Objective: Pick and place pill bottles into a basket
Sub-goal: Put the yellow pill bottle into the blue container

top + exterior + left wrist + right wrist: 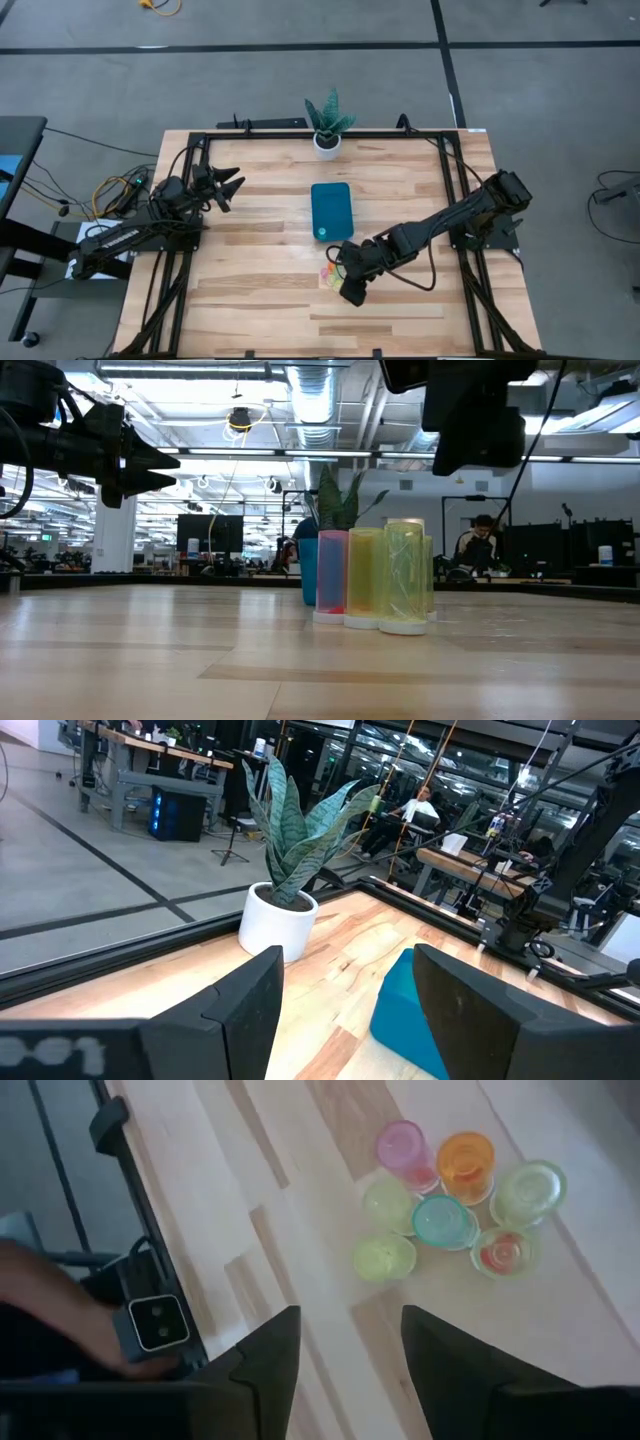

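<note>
The bottles [452, 1215] stand bunched and touching on the table [260, 290], just beside the basket [331, 210]. Reaching for one could well knock over its neighbours, since little room shows between them. The basket appears to hold one teal item near its end. The right hand [345, 1350] hangs above, open, holding nothing. The left hand [228, 187] waits well apart, open too.

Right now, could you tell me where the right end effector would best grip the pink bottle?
Probably around the pink bottle's upright round body, coming from above. It stands at the cluster's edge, so one finger has bare table outside it; the orange bottle sits close alongside. The right end effector is open above.
</note>
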`<state>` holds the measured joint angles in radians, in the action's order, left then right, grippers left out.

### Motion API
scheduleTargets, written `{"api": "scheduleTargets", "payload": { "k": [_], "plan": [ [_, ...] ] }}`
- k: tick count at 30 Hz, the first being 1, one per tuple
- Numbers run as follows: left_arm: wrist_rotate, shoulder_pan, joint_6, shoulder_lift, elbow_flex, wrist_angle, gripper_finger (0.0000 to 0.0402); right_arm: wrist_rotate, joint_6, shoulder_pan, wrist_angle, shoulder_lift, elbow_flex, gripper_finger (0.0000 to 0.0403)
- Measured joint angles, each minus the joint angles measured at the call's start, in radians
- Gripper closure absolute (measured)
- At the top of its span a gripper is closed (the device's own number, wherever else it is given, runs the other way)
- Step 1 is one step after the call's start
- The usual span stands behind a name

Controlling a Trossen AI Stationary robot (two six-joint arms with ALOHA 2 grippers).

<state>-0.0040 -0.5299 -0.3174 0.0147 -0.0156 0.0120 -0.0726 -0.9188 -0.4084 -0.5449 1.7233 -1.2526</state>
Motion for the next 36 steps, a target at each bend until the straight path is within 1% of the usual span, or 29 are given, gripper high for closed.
{"api": "scheduleTargets", "payload": {
  "k": [10, 23, 26, 29, 36],
  "plan": [
    [0.000, 0.000, 0.000, 0.000, 0.000, 0.000, 0.0189, 0.019, 0.011, -0.004, -0.035, 0.000, 0.000, 0.0240],
    [0.000, 0.000, 0.000, 0.000, 0.000, 0.000, 0.0189, 0.025, 0.046, 0.026, -0.053, 0.000, 0.000, 0.0241],
    [0.000, 0.000, 0.000, 0.000, 0.000, 0.000, 0.0189, 0.055, 0.060, 0.025, -0.053, 0.000, 0.000, 0.0241],
    [0.000, 0.000, 0.000, 0.000, 0.000, 0.000, 0.0189, 0.056, 0.063, 0.021, -0.053, 0.001, 0.000, 0.0239],
    [0.000, 0.000, 0.000, 0.000, 0.000, 0.000, 0.0189, 0.053, 0.088, 0.000, -0.127, 0.096, -0.074, 0.0240]
  ]
}}
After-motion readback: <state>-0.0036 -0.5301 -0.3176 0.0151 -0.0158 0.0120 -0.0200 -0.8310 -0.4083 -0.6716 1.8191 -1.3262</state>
